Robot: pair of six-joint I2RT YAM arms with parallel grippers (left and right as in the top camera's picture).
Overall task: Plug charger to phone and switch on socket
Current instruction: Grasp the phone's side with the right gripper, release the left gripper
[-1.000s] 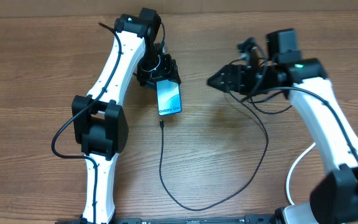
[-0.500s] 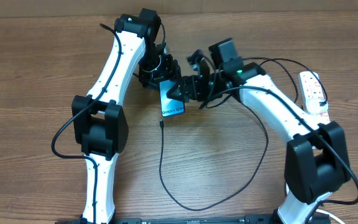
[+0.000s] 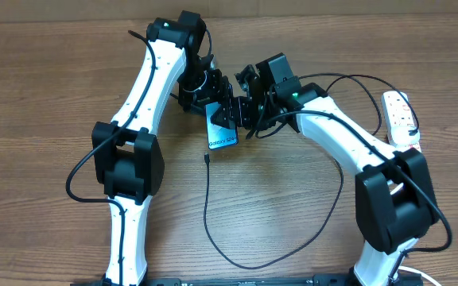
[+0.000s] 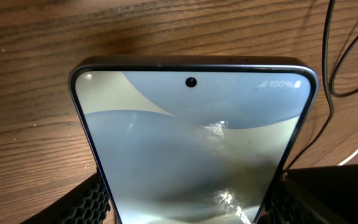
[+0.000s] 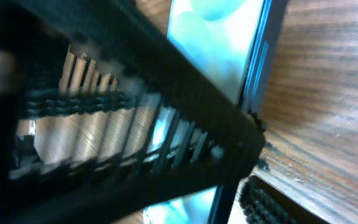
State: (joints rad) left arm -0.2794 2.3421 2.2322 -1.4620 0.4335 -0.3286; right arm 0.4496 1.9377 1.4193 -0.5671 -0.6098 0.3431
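Here, on a wooden desk (image 3: 46,95), two white arms are seen converging on one small target. The left arm (image 3: 145,79) is reached in from the far side, and the left jaws are clamped on the sides of the phone (image 3: 222,133), which is held near the middle of the desk with its screen lit. The right arm (image 3: 340,131) is stretched across so that the right jaws are brought over the phone's far part. They are still apart, though the wrist view is blurred. The socket (image 3: 401,117) is seen at the right edge, well apart from the phone. The charger (image 3: 205,206) is looped across the desk, and its plug tip (image 3: 206,158) is lying loose just beside the phone's near end, gripped by nothing. The plugging step is judged not yet done. To be done well, the tip should be taken close behind its head, lined up square with the port, and pushed straight in while the phone is held firm.
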